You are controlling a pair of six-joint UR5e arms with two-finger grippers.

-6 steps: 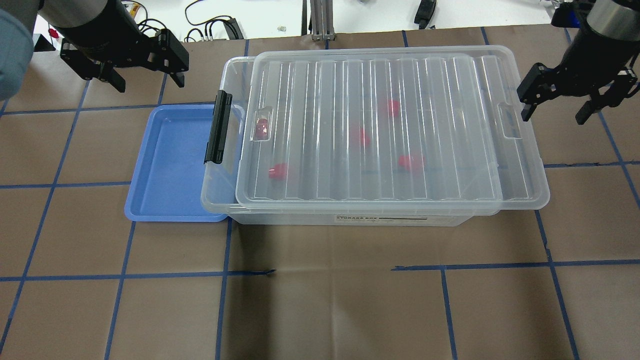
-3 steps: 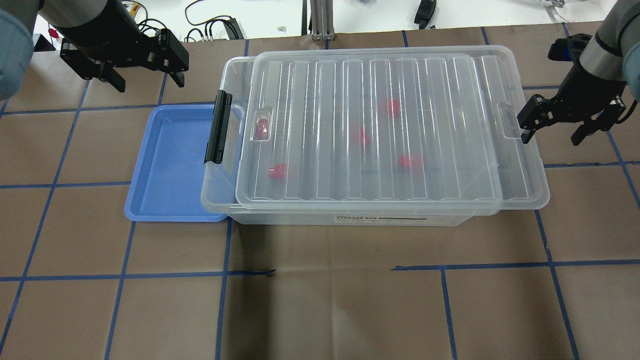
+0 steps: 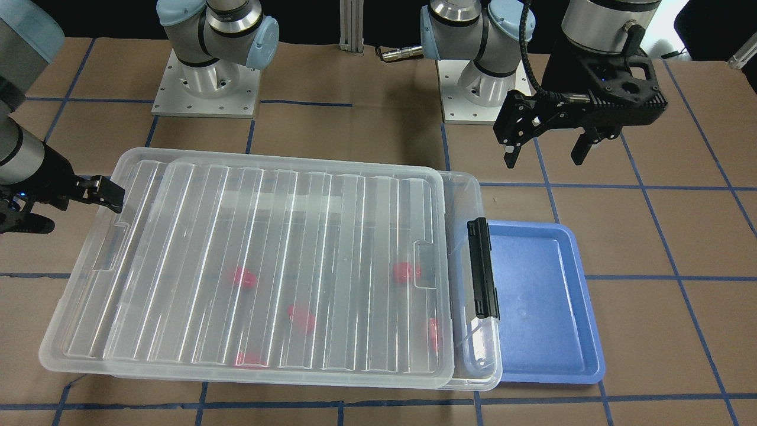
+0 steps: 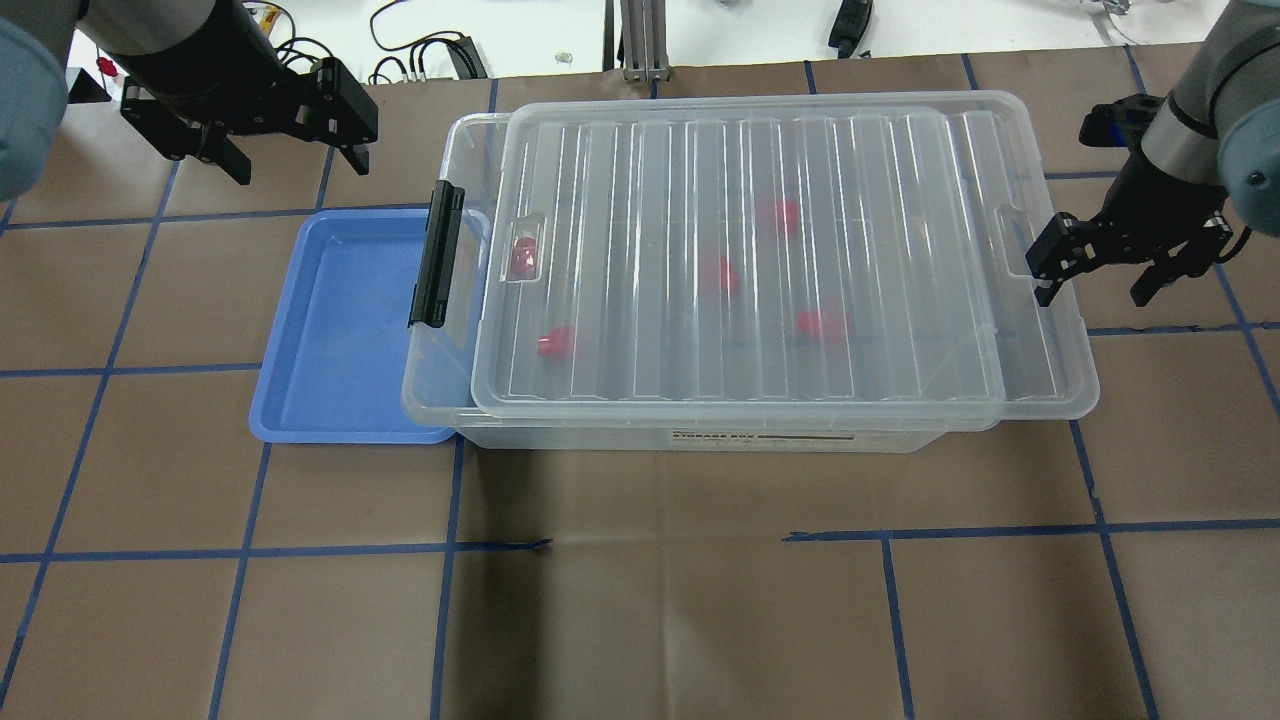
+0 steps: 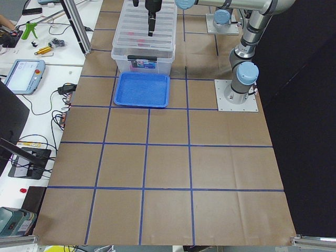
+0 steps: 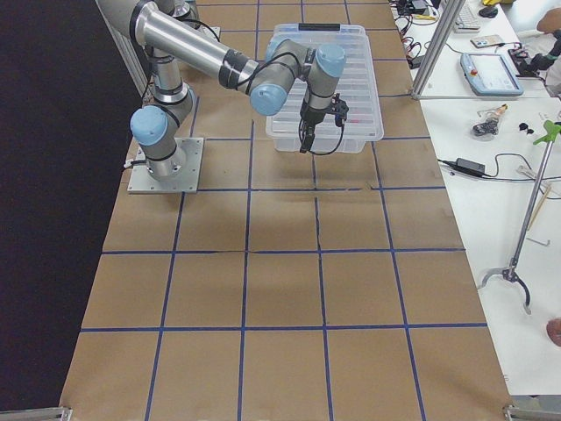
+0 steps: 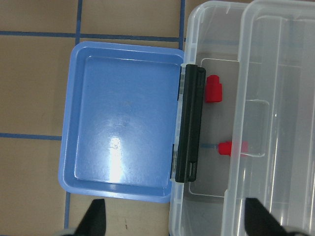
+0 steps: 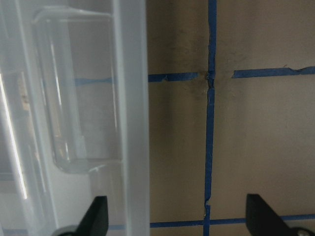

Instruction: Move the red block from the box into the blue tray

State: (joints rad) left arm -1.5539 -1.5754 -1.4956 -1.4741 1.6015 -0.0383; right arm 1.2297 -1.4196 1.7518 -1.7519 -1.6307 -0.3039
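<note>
The overhead camera sits behind my shoulders, looking forward and down: the box [image 4: 600,438] is mid-frame, the blue tray [image 4: 340,330] at nine o'clock. The front camera faces me steeply, so that tray lands at three o'clock. Two distant end cameras look along the table [image 5: 168,157]. My left wrist camera looks straight down, close, on tray and black latch [image 7: 189,125]; my right one, closer, on the box's opposite rim.

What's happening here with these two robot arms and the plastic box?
The job here is moving a red block from the clear storage box into the blue tray beside it. Nothing is held: the blocks lie in the box under its ribbed lid, and the tray is empty. The right end effector hangs open at the box's end away from the tray; the left end effector hovers open near the tray.
</note>
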